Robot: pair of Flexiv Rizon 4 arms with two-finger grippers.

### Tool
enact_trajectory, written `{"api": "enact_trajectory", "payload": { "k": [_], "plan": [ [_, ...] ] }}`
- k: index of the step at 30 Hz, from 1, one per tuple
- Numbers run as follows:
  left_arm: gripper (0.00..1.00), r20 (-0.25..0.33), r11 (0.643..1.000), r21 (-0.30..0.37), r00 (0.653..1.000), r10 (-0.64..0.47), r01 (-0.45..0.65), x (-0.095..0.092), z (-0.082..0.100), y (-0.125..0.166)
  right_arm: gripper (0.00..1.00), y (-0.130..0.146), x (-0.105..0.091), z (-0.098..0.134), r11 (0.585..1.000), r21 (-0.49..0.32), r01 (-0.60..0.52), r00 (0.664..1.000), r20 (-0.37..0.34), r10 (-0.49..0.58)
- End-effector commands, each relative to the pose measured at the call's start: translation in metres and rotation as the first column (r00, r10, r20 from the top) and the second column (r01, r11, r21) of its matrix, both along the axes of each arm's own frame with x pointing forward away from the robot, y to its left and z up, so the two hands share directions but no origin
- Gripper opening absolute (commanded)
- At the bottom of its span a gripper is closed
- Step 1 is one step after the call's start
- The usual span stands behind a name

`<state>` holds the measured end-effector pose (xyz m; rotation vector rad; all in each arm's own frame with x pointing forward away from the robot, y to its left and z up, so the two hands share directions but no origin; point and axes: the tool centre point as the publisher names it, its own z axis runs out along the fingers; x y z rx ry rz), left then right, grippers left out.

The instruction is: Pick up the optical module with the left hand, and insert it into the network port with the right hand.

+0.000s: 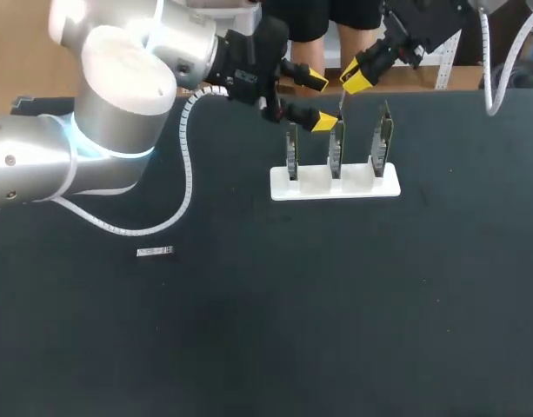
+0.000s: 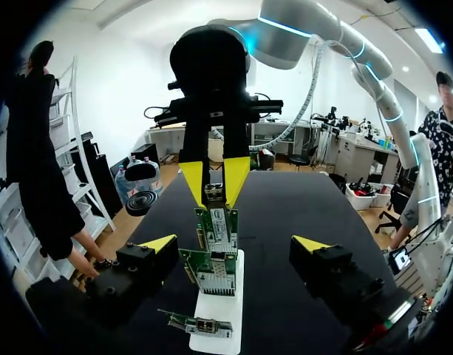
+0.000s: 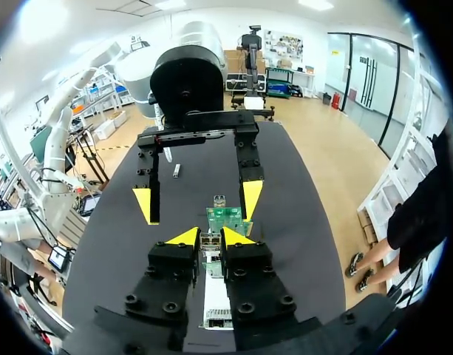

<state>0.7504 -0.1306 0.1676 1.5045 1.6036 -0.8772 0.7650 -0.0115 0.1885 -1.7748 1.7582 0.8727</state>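
A black table (image 1: 336,330) seen from above, with both of my arms reaching in over its far half. A white stand (image 1: 314,184) sits there, holding three network cards (image 1: 336,152) upright in a row, green boards with metal port cages.

My left gripper (image 1: 321,102) comes in from the left on a large silver arm and hangs in the air just beside the left end of the row. Its yellow-tipped fingers are spread wide with nothing between them. In the left wrist view the left gripper (image 2: 236,244) frames the row of cards (image 2: 211,270) end-on, touching none of them.

My right gripper (image 1: 355,82) comes in from the far right and hangs above the row. Its fingers are drawn close together, pinching a small slim piece, the optical module (image 2: 215,194), which points down toward the top edge of a card. From the left wrist the right gripper (image 2: 215,177) shows just above the cards; I cannot tell which card it is over. In the right wrist view the right gripper (image 3: 208,237) has its tips nearly meeting over the cards (image 3: 226,218), with the spread left gripper (image 3: 198,201) facing it.

A second optical module (image 1: 155,252), a small silver bar, lies flat on the table well apart from the stand, also visible from the right wrist (image 3: 176,170).
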Motion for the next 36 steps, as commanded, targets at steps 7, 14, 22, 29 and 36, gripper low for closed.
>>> {"api": "enact_trajectory", "payload": {
  "k": [7, 14, 22, 29, 36],
  "plan": [
    [1.0, -0.028, 1.0, 0.023, 1.0, 0.005, -0.005, 0.0036, -0.0029, -0.0003, 0.0, -0.0003, -0.0029, -0.0006, 1.0, 0.002, -0.002, 1.0, 0.002, 0.002],
    [1.0, -0.053, 0.999, 0.034, 0.999, 0.005, -0.003, 0.0039, -0.0056, -0.0014, 0.0, -0.0011, -0.0052, -0.0003, 1.0, 0.0, 0.001, 1.0, 0.001, -0.001],
    [1.0, -0.053, 0.999, 0.031, 0.999, -0.005, 0.006, 0.0034, -0.0053, -0.002, 0.0, -0.0013, -0.0062, -0.0005, 1.0, -0.003, 0.001, 1.0, 0.0, -0.001],
    [1.0, -0.056, 1.0, 0.017, 0.998, -0.01, 0.011, 0.0033, -0.0054, -0.0024, 0.0, -0.0021, -0.0079, -0.0012, 1.0, -0.027, -0.011, 1.0, -0.007, 0.011],
    [1.0, -0.056, 1.0, 0.017, 0.998, -0.01, 0.011, 0.0033, -0.0054, -0.0024, 0.0, -0.0042, -0.007, -0.0018, 0.999, -0.034, -0.008, 1.0, -0.009, 0.008]
  ]
}}
